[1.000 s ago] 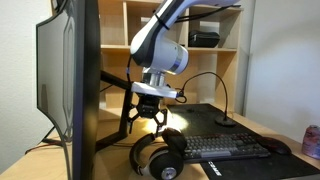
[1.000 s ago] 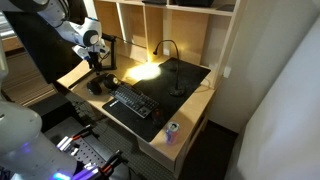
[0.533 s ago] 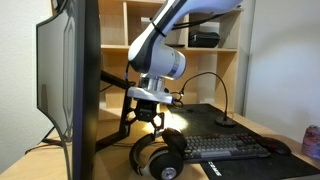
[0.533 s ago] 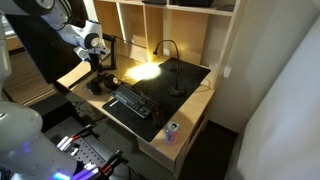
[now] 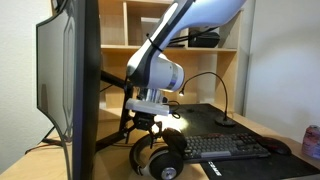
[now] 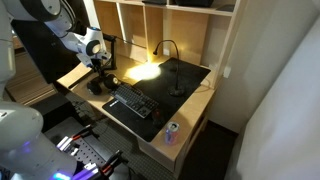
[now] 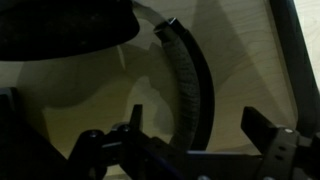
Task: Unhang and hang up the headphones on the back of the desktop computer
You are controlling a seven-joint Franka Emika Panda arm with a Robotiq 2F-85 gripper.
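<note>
Gripper (image 5: 150,126) spread wide just above headphones (image 5: 160,156): centre jaws across headband (image 7: 190,75) before closing, keeping clear of desktop computer (image 5: 85,90).

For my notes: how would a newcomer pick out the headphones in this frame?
Find the tall dark computer at the end of the desk. By its stand, right under the open gripper, the headphones lie on the desk. Unlike the flat rectangular keyboard beside them, they have round earcups with silver-grey rings and an arched black headband.
</note>
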